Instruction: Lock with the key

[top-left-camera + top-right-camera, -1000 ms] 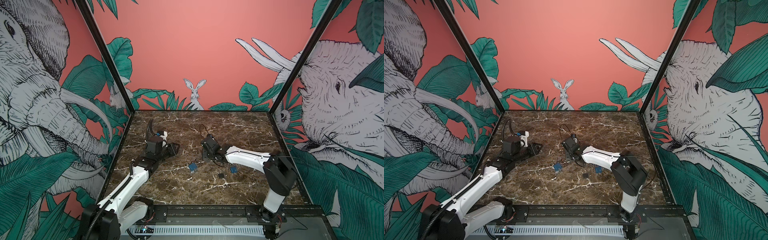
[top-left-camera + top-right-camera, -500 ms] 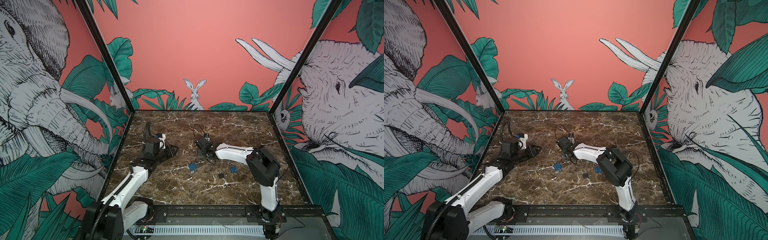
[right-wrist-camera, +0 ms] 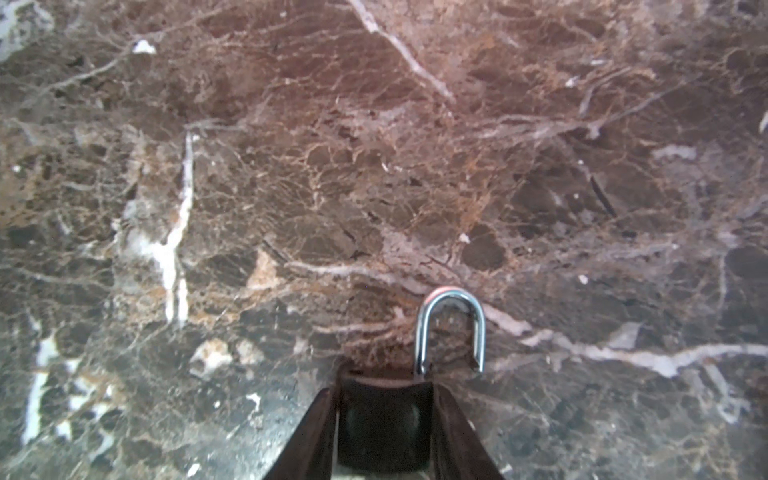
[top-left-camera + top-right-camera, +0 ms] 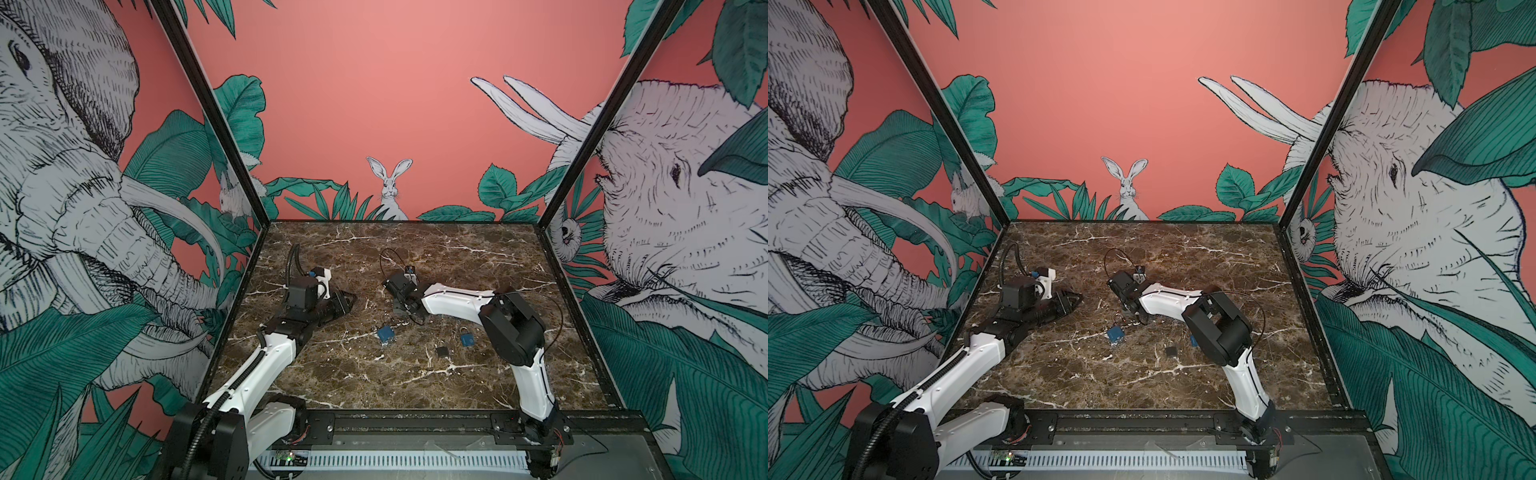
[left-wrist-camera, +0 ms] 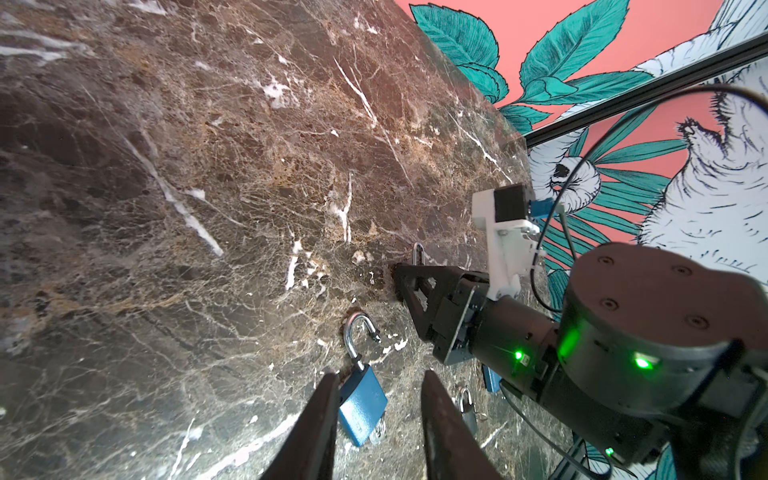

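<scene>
Squeezing the right end effector (image 3: pixel 384 388) in over the last second, now gripping the black padlock (image 3: pixel 380 424) low over the surface (image 3: pixel 374 166), leaving its shackle (image 3: pixel 451 299) poking out unlatched. Holding the left end effector (image 5: pixel 380 375) open and empty just short of the blue padlock (image 5: pixel 361 409) lying flat. Probably meaning lock in hand, moving on to the key next, though not spotting one clearly.

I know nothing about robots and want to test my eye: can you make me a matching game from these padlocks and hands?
Things: 1 blue metal padlock with open shackle; 2 small black padlock; 3 dark padlock with open silver shackle; 4 left hand.
States: A clamped in the right hand; B open, empty; C loose on the brown marble table, apart from other padlocks; D lying beside a second blue padlock.
Pairs: 1-C, 2-D, 3-A, 4-B.
</scene>
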`<state>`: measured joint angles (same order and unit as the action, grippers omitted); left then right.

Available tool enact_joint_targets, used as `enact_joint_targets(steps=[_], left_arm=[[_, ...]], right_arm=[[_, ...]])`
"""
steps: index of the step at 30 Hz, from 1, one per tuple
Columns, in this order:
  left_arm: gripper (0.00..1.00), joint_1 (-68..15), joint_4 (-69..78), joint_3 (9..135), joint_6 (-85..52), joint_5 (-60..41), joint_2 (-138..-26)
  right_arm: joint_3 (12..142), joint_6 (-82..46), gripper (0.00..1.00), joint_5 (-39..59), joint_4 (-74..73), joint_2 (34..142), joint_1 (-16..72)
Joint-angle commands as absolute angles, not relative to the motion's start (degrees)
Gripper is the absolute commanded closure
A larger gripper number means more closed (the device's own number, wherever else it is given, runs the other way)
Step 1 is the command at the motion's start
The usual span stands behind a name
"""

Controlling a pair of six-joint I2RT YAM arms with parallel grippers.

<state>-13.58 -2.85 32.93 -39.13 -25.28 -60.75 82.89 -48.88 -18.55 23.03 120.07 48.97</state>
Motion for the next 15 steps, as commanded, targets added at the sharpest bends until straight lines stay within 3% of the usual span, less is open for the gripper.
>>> enact_joint_targets(steps=[1,6,15], left_arm=[[0.64,-12.93,-1.58,31.99,-38.41,-26.35,-60.05],[0.64,-12.57,-1.5,31.97,-38.34,-26.54,-60.26],[0.64,-12.27,-1.49,31.96,-38.3,-26.54,-60.43]], right_arm=[[83.95,-48.81,0.63,-20.32,26.02,121.19,48.61],[83.33,-48.35,0.69,-20.08,26.38,120.81,48.08],[84.49,-47.07,0.62,-17.7,26.96,122.56,47.31]])
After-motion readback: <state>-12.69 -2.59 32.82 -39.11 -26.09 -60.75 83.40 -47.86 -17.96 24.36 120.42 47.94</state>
